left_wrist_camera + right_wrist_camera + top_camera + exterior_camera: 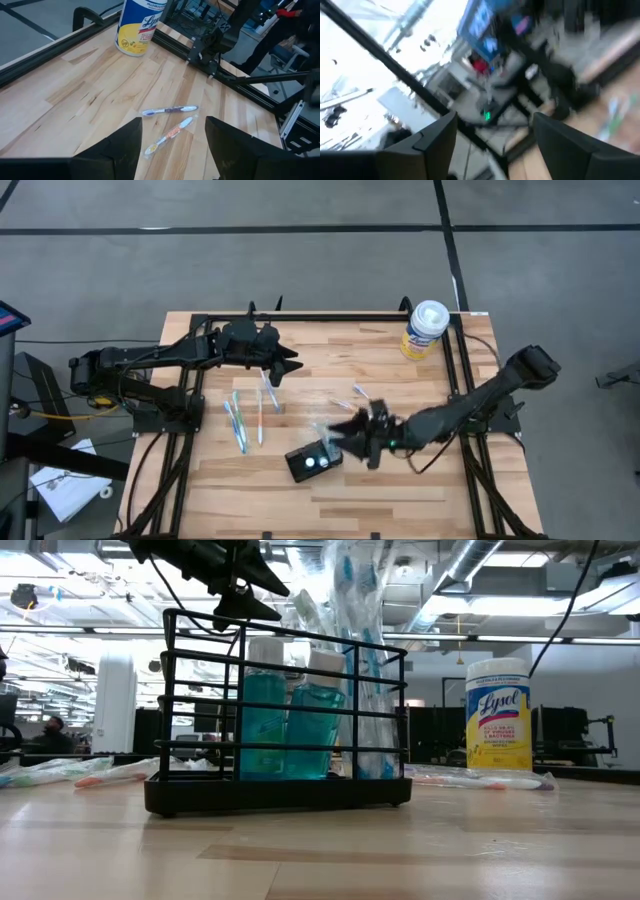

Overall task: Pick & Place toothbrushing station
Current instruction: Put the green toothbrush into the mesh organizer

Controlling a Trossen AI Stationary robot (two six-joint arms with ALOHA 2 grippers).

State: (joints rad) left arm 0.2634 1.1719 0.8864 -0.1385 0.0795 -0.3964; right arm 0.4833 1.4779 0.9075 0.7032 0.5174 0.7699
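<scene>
The toothbrushing station (313,462) is a black wire holder standing upright on its base (280,795) near the table's front edge. It holds two teal bottles (290,720) and wrapped toothbrushes (365,660). My right gripper (338,430) is open in the air just beyond the station's right end and touches nothing; its wrist view (492,145) is blurred and shows the room and a strip of the table. My left gripper (288,370) hangs open over the table's middle left. Between its fingers (172,145), two loose toothbrushes (170,122) show on the boards far below.
A white-and-yellow wipes canister (425,330) stands at the far right corner. Several wrapped toothbrushes (245,420) lie on the boards left of the station, and more (360,392) lie to the right of centre. A black frame rail (330,317) runs along the table's edges.
</scene>
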